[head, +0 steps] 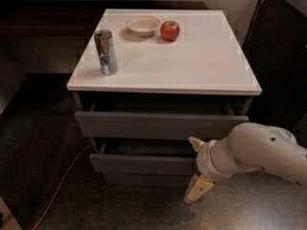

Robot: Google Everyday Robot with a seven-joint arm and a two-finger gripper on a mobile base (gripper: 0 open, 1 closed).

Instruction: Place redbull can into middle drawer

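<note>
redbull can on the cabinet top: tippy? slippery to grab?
Tall, slim and upright, the redbull can probably tips if nudged high, then rolls. Its shiny metal wall looks slick, so it may slip in a light grasp. The gripper sits open, low by the middle drawer, away from it.
</note>
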